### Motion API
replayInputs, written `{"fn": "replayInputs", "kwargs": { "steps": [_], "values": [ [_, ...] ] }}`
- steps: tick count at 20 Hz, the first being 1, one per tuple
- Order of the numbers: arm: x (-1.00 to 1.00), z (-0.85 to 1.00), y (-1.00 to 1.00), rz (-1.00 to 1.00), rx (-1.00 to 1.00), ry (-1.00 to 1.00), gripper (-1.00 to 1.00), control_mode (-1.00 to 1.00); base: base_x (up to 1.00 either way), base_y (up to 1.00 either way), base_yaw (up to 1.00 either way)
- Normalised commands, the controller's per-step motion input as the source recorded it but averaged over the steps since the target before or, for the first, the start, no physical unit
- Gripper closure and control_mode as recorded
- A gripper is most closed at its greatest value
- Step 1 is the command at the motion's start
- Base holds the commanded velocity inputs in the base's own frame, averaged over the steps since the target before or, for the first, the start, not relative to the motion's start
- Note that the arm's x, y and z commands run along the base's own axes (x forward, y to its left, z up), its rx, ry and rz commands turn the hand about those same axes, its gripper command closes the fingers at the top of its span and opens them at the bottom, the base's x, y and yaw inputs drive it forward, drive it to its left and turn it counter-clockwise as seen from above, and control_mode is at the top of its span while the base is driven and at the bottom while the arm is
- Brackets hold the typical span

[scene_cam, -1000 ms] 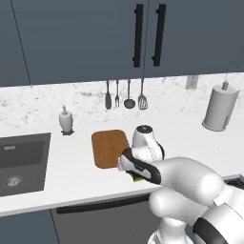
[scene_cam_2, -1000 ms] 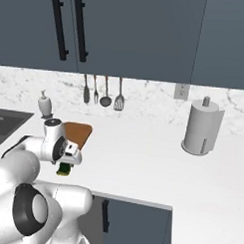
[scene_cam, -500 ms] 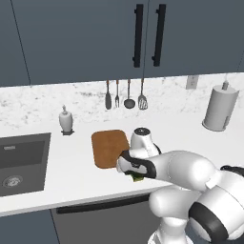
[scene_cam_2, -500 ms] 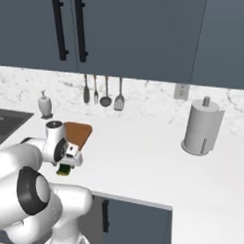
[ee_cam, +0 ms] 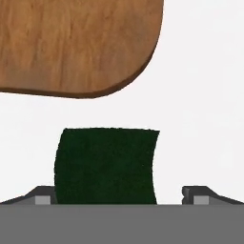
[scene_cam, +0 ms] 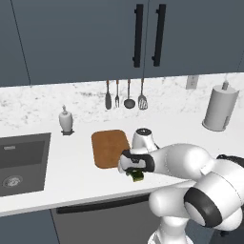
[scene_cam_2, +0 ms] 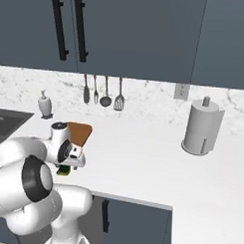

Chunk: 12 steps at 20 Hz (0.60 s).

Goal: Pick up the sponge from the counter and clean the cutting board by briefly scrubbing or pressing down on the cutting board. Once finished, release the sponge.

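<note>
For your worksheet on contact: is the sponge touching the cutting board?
Apart. In the hand view a strip of white counter lies plainly between the sponge and the cutting board.

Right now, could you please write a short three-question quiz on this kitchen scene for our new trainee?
1. True or false: the sponge lies on the cutting board.
2. Multiple choice: what stands at the right end of the counter? A) kettle B) paper towel roll C) toaster
3. Fill in: in the hand view, the sponge's upward face is dark ____.

Key
1. False: it is on the white counter, beside the board's corner, under the gripper.
2. B
3. green
</note>
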Motion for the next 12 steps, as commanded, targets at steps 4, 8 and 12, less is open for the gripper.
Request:
{"fn": "replayInputs", "kwargs": {
  "steps": [4,8,12],
  "values": [
    [0.05,-0.49,0.01,0.07,0.00,0.01,-1.00,-1.00,0.00,0.00,0.00],
    [0.01,-0.62,0.03,0.08,0.00,0.01,1.00,-1.00,0.00,0.00,0.00],
    [-0.32,-0.65,0.00,0.02,0.03,-0.05,1.00,-1.00,0.00,0.00,0.00]
  ]
}}
